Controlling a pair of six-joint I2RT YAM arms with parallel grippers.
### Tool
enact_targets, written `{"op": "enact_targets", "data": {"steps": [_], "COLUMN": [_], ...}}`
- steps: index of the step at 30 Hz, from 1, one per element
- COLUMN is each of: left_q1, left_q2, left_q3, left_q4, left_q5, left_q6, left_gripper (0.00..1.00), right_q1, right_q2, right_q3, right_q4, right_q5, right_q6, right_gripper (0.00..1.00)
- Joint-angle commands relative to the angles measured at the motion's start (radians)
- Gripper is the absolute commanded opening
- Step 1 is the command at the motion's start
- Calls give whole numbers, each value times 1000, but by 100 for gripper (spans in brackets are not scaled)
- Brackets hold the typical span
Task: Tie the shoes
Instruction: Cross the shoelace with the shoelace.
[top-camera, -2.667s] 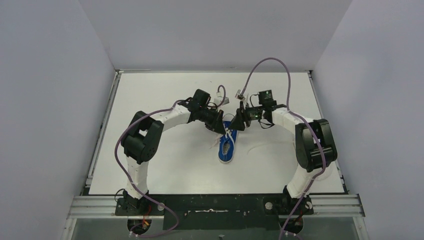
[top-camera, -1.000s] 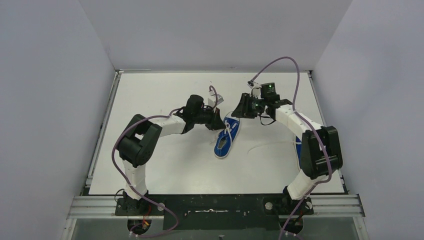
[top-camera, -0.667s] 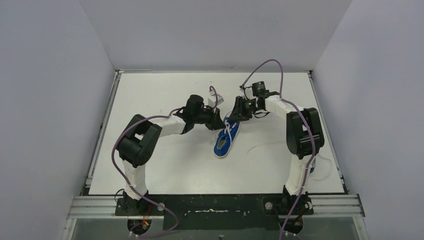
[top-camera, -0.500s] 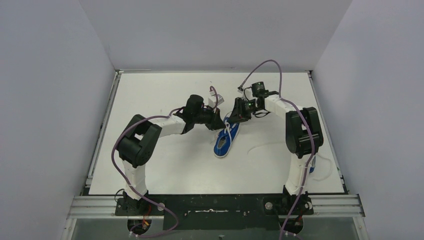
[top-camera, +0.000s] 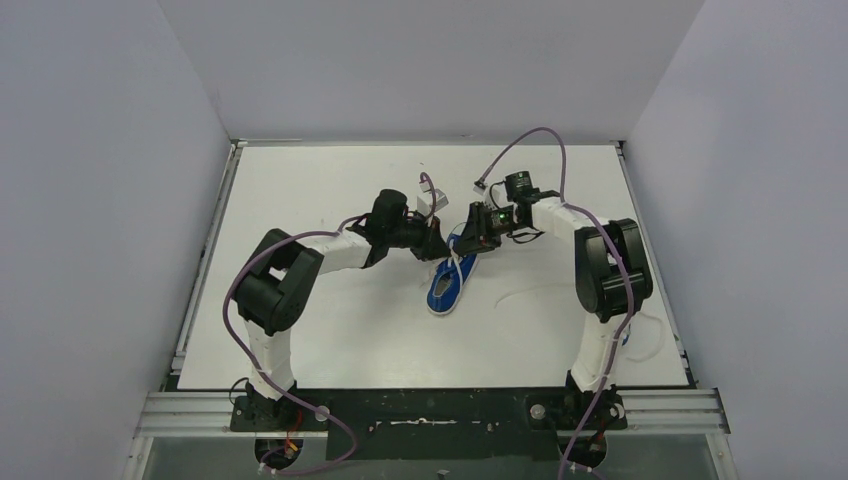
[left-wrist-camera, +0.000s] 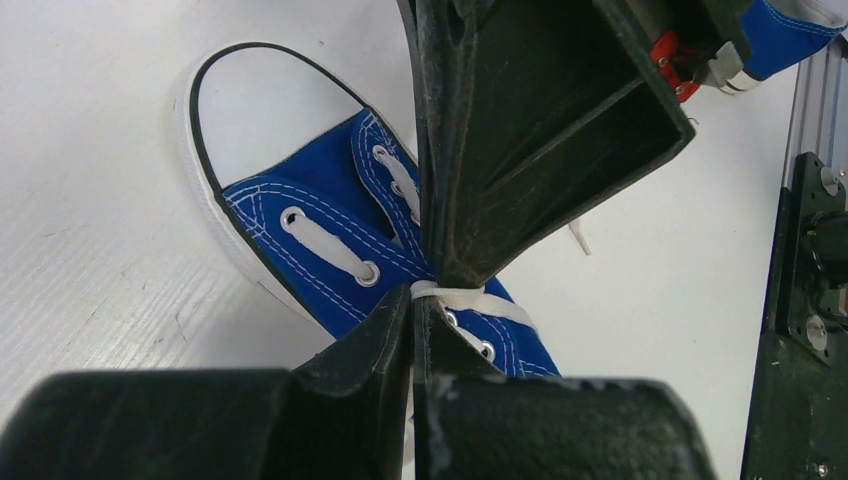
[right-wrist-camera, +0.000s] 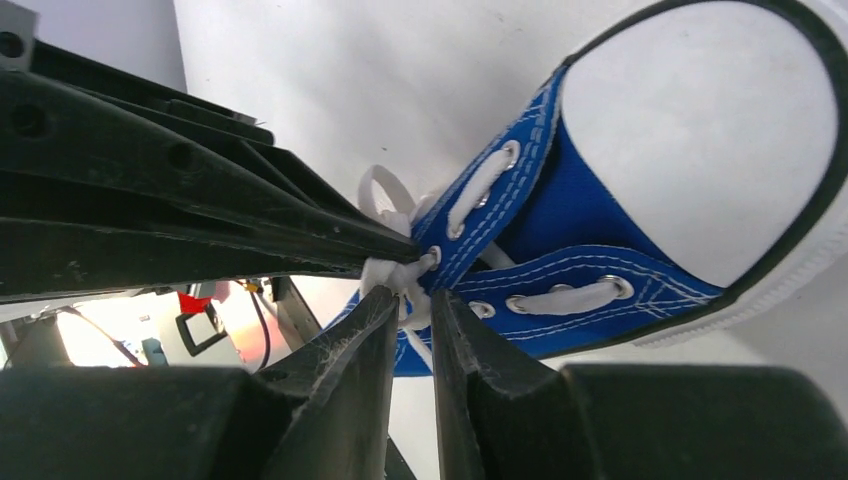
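One blue sneaker (top-camera: 447, 290) with white laces lies mid-table, its toe toward the back. It also shows in the left wrist view (left-wrist-camera: 300, 250) and the right wrist view (right-wrist-camera: 600, 200). My left gripper (top-camera: 441, 253) is at its left side, shut on a white lace (left-wrist-camera: 455, 297) over the eyelets (left-wrist-camera: 413, 300). My right gripper (top-camera: 468, 243) meets it from the right (right-wrist-camera: 415, 300). Its fingers are almost together on a bunch of white lace (right-wrist-camera: 405, 285). The second sneaker (top-camera: 622, 338) is mostly hidden behind the right arm.
A loose white lace (top-camera: 520, 292) curves across the table right of the shoe. Another lace end (top-camera: 652, 340) lies by the second sneaker. Grey walls enclose the table on three sides. A metal rail (top-camera: 430, 412) runs along the near edge.
The right gripper, lifted back from the shoe a second ago, has come down and left to the lacing beside the left gripper. The shoe and the left gripper have stayed put over the last second.
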Motion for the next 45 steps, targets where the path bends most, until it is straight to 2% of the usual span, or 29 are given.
{"op": "enact_targets", "data": {"steps": [1,5,12,22,29,31,36,43,44,45], "left_q1": [1,0,0,1,1,2,2,15,22,32], "left_q2": [-49,-44,-41,-47,-44,-43,-45,-43,-40,-35], "left_q3": [28,36,43,35,26,24,20,37,53,75], "left_q4": [46,49,57,88,123,133,134,55,15,-36], "left_q5": [22,33,39,52,56,58,61,86,97,109], "left_q6": [18,13,-2,-37,-69,-83,-90,-102,-115,-129], "left_gripper": [0,0,0,0,0,0,0,0,3,13], "right_q1": [9,8,9,32,39,38,28,21,21,19], "right_q2": [-74,-83,-60,-35,-39,-45,-69,-147,-156,-165], "right_q3": [-10,-22,-7,11,-41,-51,-65,-62,-69,-76], "right_q4": [81,121,56,59,138,153,173,133,131,131], "right_q5": [-68,-62,-34,-45,-47,-41,-2,84,94,102], "right_q6": [42,74,28,23,75,80,93,110,109,111], "right_gripper": [22,23,23,25,24,21,0,0,0,0]}}
